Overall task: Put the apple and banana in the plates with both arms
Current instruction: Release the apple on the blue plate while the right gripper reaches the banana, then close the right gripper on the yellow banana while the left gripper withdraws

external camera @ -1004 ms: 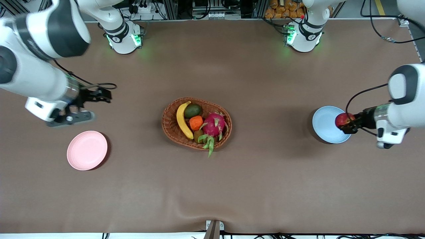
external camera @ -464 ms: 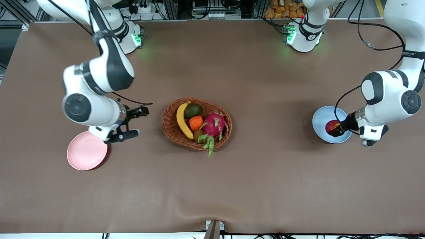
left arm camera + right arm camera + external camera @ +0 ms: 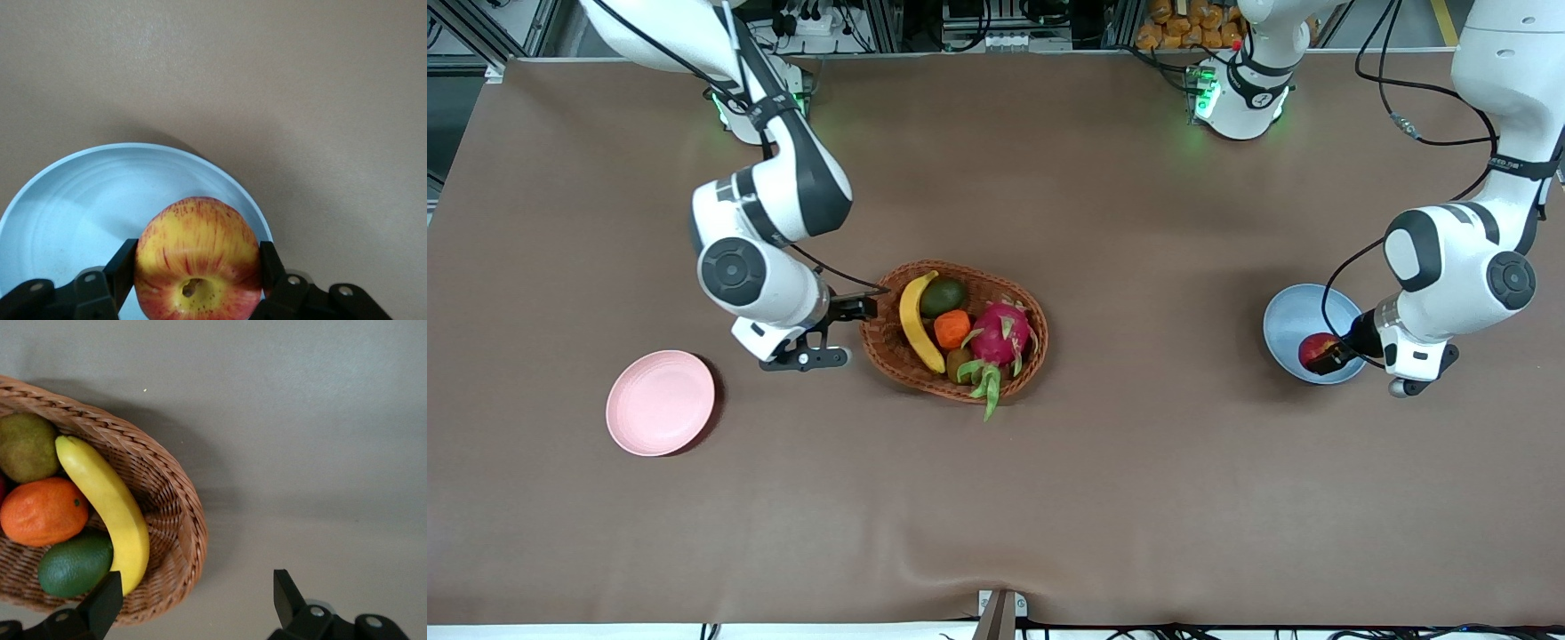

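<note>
We find the left gripper [image 3: 1334, 354] clamped on the apple [image 3: 1316, 348], one finger [image 3: 123, 267] on each flank, low over the blue plate [image 3: 1285, 324] at the left arm's end of the table. We cannot tell whether the fruit touches the plate. We judge the apple firm, smooth and rounded: it should bear a squeeze across its widest part, as it is taken at present, but its skin may slip if gripped off-centre, and it may roll once let go.

The right gripper [image 3: 838, 333] hangs with its fingers [image 3: 100, 607] wide apart and empty, at the rim of the wicker basket [image 3: 882, 342] on the side toward the right arm's end of the table. The banana [image 3: 916, 324] lies in the basket along that same edge, beside the tangerine [image 3: 951, 329], with a green fruit [image 3: 75, 565] against one end. We judge the banana light, fairly stiff and easily bruised; the middle of its curve, taken across its narrow width, looks the sound place to hold, though the basket wall stands close on one side.

Count: one apple, one banana, two plates. The pink plate [image 3: 660, 402] lies bare toward the right arm's end of the table, well apart from the basket. The basket also holds one tangerine, one dragon fruit [image 3: 1000, 333], one green fruit and one small brown fruit [image 3: 959, 363].
</note>
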